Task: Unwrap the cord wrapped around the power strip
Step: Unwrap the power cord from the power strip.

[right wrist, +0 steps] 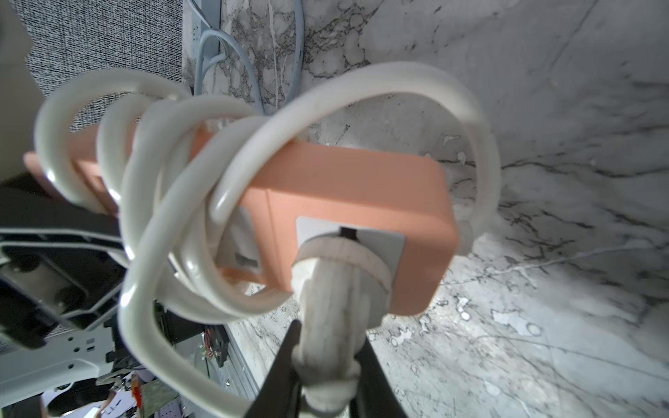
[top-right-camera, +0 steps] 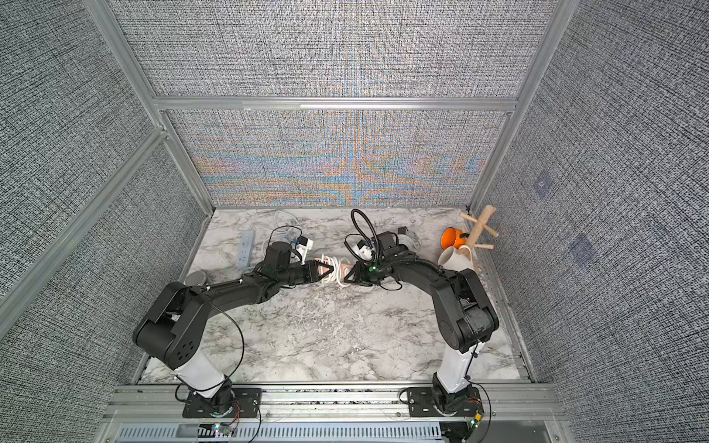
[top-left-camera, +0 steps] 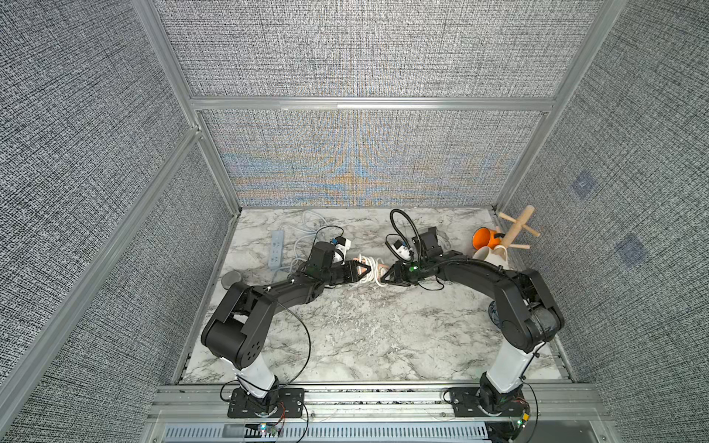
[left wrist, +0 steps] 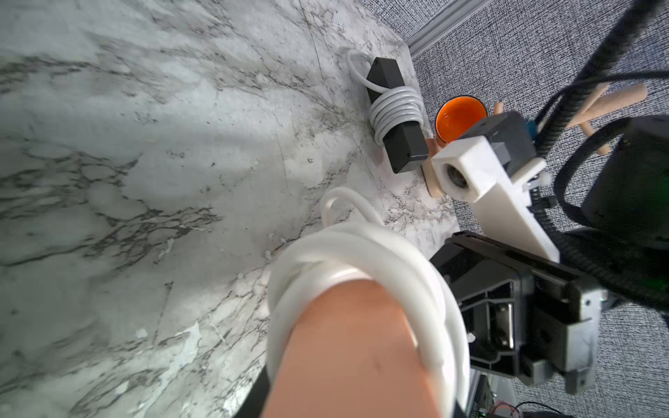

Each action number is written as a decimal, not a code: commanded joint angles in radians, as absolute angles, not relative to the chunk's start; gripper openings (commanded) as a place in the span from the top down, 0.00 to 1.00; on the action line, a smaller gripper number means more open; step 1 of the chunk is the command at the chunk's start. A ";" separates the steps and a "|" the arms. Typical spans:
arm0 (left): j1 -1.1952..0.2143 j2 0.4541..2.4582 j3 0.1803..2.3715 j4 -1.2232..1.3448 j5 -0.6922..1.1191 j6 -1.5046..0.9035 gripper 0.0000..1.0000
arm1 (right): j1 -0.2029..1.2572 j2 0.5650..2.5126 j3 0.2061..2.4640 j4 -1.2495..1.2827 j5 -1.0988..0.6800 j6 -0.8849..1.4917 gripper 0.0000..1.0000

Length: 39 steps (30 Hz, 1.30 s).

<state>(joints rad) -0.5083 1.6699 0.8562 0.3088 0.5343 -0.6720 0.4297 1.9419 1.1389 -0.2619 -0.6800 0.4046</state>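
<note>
Item: salmon power strip (right wrist: 354,195), white cord (right wrist: 173,202) coiled round it, located between your grippers over the middle of the marble table (top-left-camera: 345,337). Your right gripper (right wrist: 327,349) clenches the plug (right wrist: 333,289). Your left gripper (top-left-camera: 364,271) straddles the opposite end; it has closed on the strip.

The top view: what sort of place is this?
Most likely a robot test booth, not a home. Grey fabric panels in metal frames wall in a marble-patterned tabletop, two robot arms are bolted to a rail at its front, and the mug tree looks like a practice prop.
</note>
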 commanded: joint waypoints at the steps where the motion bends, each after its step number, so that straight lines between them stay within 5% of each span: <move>1: -0.511 1.635 0.867 0.196 0.376 -0.556 0.99 | 0.446 1.912 1.158 -0.268 -0.582 0.302 1.00; 7: -0.513 1.591 0.863 0.075 0.185 -0.469 1.00 | 0.447 1.841 1.153 -0.187 -0.563 0.309 1.00; 12: -0.512 1.590 0.870 -0.003 0.089 -0.449 1.00 | 0.499 1.813 1.231 -0.303 -0.299 0.295 1.00; 17: -0.512 1.634 0.913 -0.091 0.060 -0.439 1.00 | 0.465 1.767 1.147 -0.103 -0.641 0.354 1.00; 24: -0.512 1.657 0.935 -0.122 0.050 -0.491 1.00 | 0.524 1.764 1.254 -0.350 -0.251 0.271 1.00; 33: -0.514 1.668 0.913 0.089 0.485 -0.439 1.00 | 0.497 1.756 1.242 -0.272 -0.487 0.320 1.00; 39: -0.514 1.620 0.876 0.120 0.729 -0.329 1.00 | 0.416 1.816 1.350 -0.287 -0.383 0.383 1.00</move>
<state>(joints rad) -0.5152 1.6501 0.8932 0.0593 0.5381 -0.4042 0.4458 1.7885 1.3174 -0.3077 -0.4294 0.3447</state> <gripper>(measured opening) 0.465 0.215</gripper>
